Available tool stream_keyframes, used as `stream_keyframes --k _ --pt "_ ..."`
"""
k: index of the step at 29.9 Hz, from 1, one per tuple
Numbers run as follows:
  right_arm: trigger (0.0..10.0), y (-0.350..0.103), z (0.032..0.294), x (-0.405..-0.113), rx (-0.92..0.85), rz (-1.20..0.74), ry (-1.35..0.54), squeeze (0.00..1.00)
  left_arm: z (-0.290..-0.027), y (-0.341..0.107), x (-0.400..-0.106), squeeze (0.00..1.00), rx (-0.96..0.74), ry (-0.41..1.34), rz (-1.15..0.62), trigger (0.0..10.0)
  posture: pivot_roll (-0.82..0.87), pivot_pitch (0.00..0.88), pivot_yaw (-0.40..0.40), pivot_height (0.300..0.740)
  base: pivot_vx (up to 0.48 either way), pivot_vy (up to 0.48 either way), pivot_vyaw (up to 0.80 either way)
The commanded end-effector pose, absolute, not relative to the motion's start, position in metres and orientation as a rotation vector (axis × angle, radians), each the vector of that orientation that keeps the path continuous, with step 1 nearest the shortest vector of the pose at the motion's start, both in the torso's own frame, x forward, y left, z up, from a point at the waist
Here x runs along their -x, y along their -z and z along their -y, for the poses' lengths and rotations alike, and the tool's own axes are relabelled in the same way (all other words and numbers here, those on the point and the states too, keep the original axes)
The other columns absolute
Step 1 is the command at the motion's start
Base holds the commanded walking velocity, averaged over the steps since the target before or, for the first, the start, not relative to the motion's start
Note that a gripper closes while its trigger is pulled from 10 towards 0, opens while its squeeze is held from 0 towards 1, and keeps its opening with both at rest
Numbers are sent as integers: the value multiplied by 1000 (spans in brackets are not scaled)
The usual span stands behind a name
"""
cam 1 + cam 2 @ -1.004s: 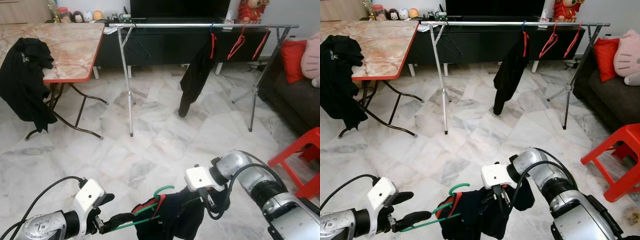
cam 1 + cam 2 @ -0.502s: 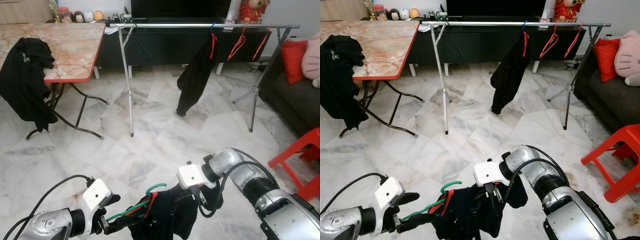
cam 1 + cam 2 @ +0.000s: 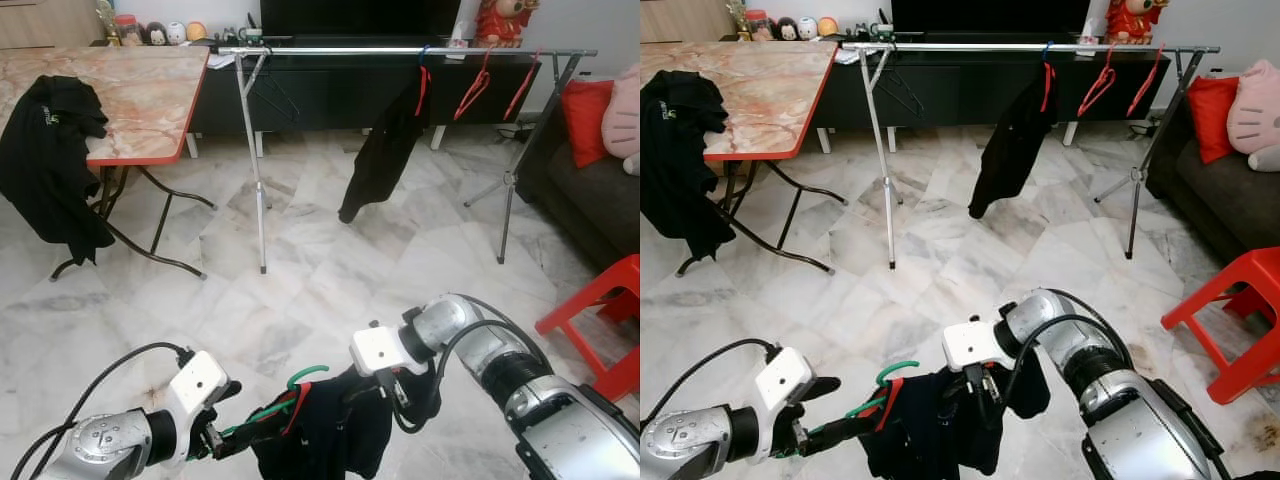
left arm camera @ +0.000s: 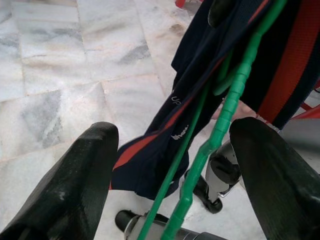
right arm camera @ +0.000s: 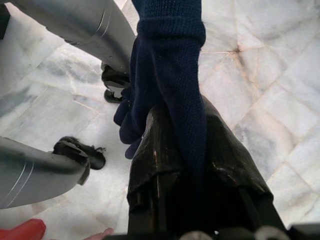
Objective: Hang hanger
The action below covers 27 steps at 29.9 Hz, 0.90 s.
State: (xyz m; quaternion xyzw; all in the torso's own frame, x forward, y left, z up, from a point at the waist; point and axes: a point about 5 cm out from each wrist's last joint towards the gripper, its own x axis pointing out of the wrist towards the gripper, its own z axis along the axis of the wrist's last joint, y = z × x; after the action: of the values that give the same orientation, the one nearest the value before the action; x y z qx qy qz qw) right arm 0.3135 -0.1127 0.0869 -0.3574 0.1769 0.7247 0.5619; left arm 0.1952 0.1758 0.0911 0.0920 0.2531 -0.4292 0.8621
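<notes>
the hanger [image 3: 300, 381] is green, and the garment [image 3: 325, 435] on it is dark navy with a red stripe and small white lettering, pinched between the black fingers [image 5: 165, 165] of the right gripper [image 5: 192, 175]. the floor [image 3: 330, 280] is white marble veined with grey, the table [image 3: 140, 95] has a pinkish marbled top with a red edge, and a black garment [image 3: 45, 160] is draped over it. the clothes rail [image 3: 400, 50] is silver and carries red hangers [image 3: 475, 90] and a black hanging garment [image 3: 385, 150], while the plastic chair [image 3: 600, 320] and the cushion [image 3: 585, 120] are red.

Table [image 3: 140, 100] left; rack [image 3: 400, 50] ahead; stool [image 3: 600, 310] right.
</notes>
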Motion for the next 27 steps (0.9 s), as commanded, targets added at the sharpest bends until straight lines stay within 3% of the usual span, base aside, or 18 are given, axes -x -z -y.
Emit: stream_keyframes --k 1,4,5,6,7,11,12,14,16,27 --pt "0 -97 109 -319 838 -365 -1687 0 -174 -91 -196 0 -198 908 -532 7255 7 0 -42 740 0 0 0" --pt "0 -97 107 -320 833 -364 -1680 0 -173 -91 -197 0 -200 909 -531 7098 7 0 -42 740 0 0 0" --pt "0 -97 106 -321 832 -361 -1681 0 -173 -91 -198 0 -201 906 -529 6392 9 0 -44 740 0 0 0" --pt "0 -97 106 -321 832 -361 -1681 0 -173 -91 -198 0 -201 906 -529 6392 9 0 -44 740 0 0 0" --pt "0 -98 105 -320 827 -356 -1685 0 -172 -91 -199 0 -201 902 -523 4941 11 0 -45 740 0 0 0" --pt "0 -97 104 -320 825 -354 -1690 0 -171 -92 -200 0 -201 898 -517 4353 11 0 -45 740 0 0 0" --pt "0 -97 104 -320 825 -355 -1691 0 -171 -92 -201 0 -200 895 -512 3569 10 0 -47 740 0 0 0" --pt "0 -97 104 -319 825 -355 -1692 0 -170 -92 -202 0 -200 894 -509 3569 10 0 -47 740 0 0 0" --pt "0 -96 103 -319 823 -358 -1695 0 -170 -93 -202 0 -199 892 -508 196 10 0 -49 740 0 0 0" --pt "0 -95 103 -319 822 -360 -1689 0 -170 -93 -201 0 -192 890 -511 0 13 0 -52 740 0 0 0"
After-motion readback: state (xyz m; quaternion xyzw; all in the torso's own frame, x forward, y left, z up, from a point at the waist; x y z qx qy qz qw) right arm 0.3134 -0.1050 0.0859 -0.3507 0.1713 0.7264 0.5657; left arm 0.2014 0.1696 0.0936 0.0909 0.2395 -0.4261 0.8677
